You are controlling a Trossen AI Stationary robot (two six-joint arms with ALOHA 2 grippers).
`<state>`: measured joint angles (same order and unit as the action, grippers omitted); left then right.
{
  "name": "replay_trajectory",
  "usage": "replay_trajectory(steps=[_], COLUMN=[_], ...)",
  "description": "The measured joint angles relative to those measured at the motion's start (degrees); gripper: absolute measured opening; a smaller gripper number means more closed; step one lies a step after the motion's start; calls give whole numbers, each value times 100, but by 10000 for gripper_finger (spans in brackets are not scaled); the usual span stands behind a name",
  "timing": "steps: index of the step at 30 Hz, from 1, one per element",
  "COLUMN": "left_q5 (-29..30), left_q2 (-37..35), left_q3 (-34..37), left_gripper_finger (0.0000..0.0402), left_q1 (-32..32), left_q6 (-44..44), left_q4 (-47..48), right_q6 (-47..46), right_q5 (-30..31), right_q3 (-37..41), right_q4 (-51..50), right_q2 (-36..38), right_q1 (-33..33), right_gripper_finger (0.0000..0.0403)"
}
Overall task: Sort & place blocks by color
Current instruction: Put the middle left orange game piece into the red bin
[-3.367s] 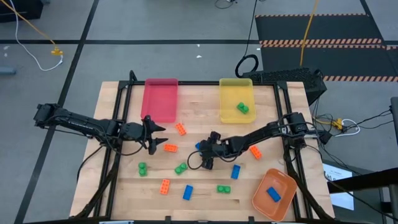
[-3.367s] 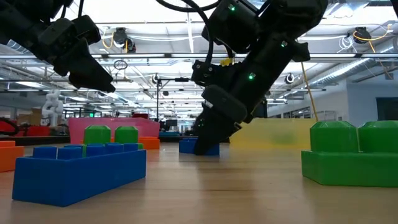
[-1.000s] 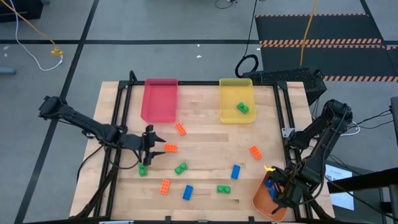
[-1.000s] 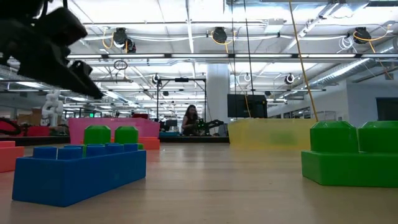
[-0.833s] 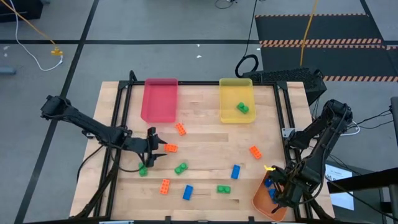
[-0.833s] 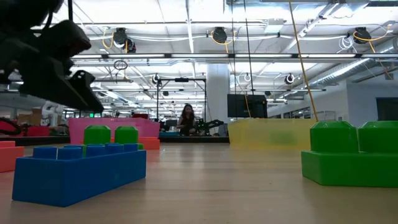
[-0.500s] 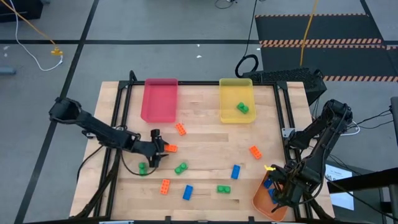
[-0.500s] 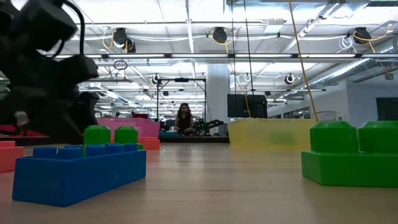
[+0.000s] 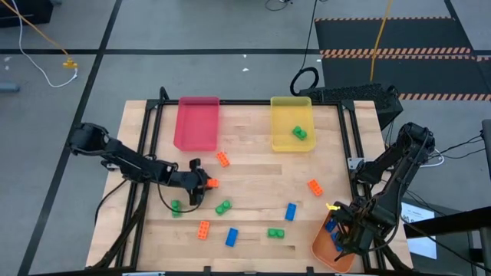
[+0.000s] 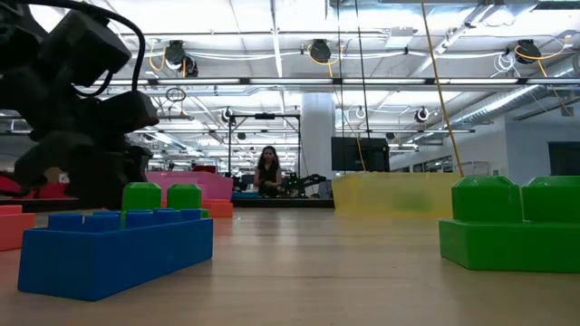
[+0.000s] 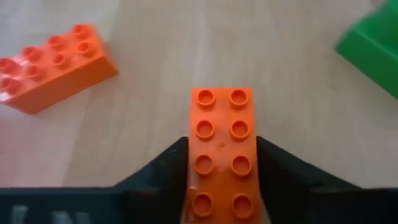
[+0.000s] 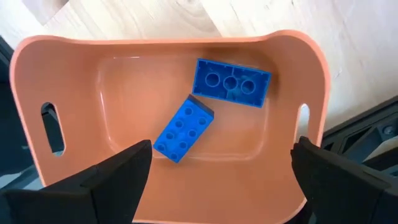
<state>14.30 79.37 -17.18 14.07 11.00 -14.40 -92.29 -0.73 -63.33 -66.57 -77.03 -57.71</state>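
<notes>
Fingers of the left gripper (image 11: 222, 186) pinch the long sides of an orange brick (image 11: 221, 149) lying flat on the wooden table (image 9: 253, 161), in front of the pink tray (image 9: 197, 123). Another orange brick (image 11: 50, 65) lies near it, and a green brick (image 11: 373, 50) sits off to the other side. The right gripper (image 12: 217, 180) hangs spread wide over the orange tray (image 12: 81, 106) at the table's near right corner, where two blue bricks (image 12: 231, 83) lie touching. A yellow tray (image 9: 291, 123) holds one green brick (image 9: 299, 133).
</notes>
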Motion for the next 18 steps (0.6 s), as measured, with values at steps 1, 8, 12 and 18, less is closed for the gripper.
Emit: replay_trajectory(steps=[1, 8, 12, 18], left_q5=[60, -56, -109, 2014], left_q2=[-13, -517, -1142, -1863], left_q3=[1, -88, -503, -1399], left_gripper_finger=[139, 142, 142, 142], left_q1=[-23, -354, -504, -1091], left_q6=[-2, 3, -216, -718], left_q4=[2, 107, 697, 3111], right_q6=[-7, -151, -154, -154], right_q5=[54, 71, 78, 121], right_q3=[0, 0, 0, 0], right_q4=[-26, -232, -306, -362], right_q2=[0, 0, 0, 0], right_q1=[0, 2, 2, 2], right_gripper_finger=[368, 368, 368, 368])
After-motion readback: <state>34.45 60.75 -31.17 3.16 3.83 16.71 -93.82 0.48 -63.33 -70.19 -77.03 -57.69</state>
